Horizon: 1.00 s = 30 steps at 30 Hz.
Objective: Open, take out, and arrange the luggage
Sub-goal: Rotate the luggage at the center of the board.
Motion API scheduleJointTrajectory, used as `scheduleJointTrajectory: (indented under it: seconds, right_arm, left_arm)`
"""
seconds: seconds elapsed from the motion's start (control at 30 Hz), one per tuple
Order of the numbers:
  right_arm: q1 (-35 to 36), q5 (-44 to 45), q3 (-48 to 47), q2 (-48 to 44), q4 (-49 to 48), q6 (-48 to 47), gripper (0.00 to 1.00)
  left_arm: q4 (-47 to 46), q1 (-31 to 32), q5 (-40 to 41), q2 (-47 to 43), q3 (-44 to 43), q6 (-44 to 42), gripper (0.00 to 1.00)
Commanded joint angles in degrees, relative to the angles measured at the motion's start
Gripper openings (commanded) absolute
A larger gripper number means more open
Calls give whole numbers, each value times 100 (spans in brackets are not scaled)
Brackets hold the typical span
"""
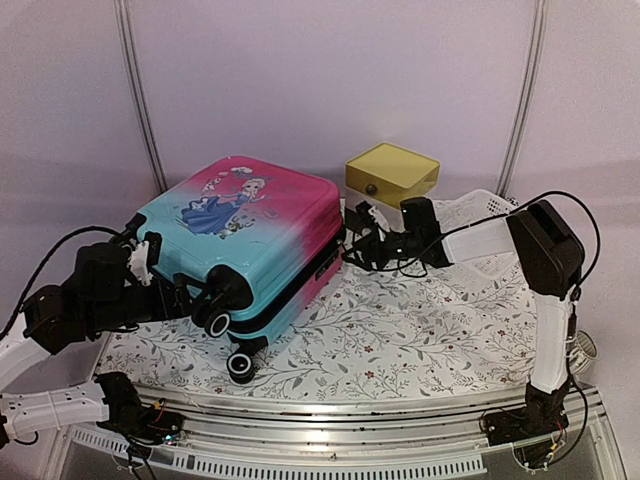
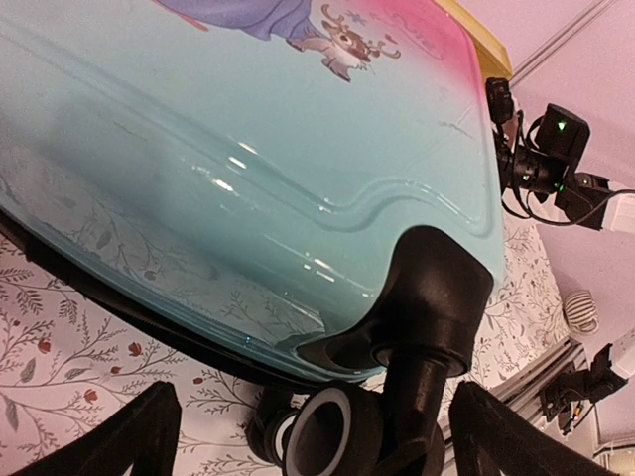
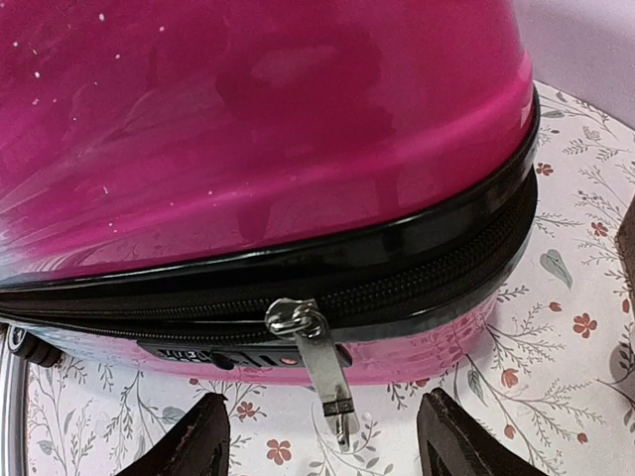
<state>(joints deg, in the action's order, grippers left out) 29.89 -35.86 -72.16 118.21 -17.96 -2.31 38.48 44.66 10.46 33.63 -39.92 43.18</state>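
The luggage (image 1: 245, 235) lies flat and closed on the flowered cloth, turquoise at the near left and pink at the far right, girl print on top. My left gripper (image 1: 195, 300) is open at the near corner; in the left wrist view its fingers (image 2: 134, 441) stand either side of a black wheel (image 2: 342, 431) and the suitcase (image 2: 238, 169). My right gripper (image 1: 352, 240) is open at the pink side (image 3: 258, 109). In the right wrist view the silver zipper pull (image 3: 322, 367) hangs from the black zipper band (image 3: 397, 273) between my fingers (image 3: 193, 446), untouched.
A yellow-topped drawer box (image 1: 392, 175) stands behind the suitcase at the back right. A white mesh basket (image 1: 480, 215) sits right of it, behind my right arm. The flowered cloth (image 1: 400, 330) covers the table; a metal rail (image 1: 350, 410) runs along the near edge.
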Motion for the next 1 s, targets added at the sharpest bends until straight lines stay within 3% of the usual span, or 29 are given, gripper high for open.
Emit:
scheduleJointTrajectory:
  seconds: [0.0,0.17,0.47,0.5,0.67,0.97]
  right_arm:
    - [-71,-681,-450,393,188,-83,66]
    - [-71,-990,-739,665,192,-244,56]
    - [-70,-1156,-763,628,196,-357,5]
    - [-69,-1160,-731,601,188,-365,3]
    - [-71,-1065,-251,250,-112,-340,2]
    - [30,-625,1463,-1072,-838,-65,1]
  left_arm:
    - [-82,-69,-76,86,-23,-114,97]
    - [-95,-69,-74,99,-33,-125,97]
    - [-121,-79,-103,143,-60,-141,97]
    - [-121,-81,-105,152,-67,-144,97]
    - [-135,-80,-114,171,-86,-165,96]
    - [-118,-81,-159,180,-170,-220,96]
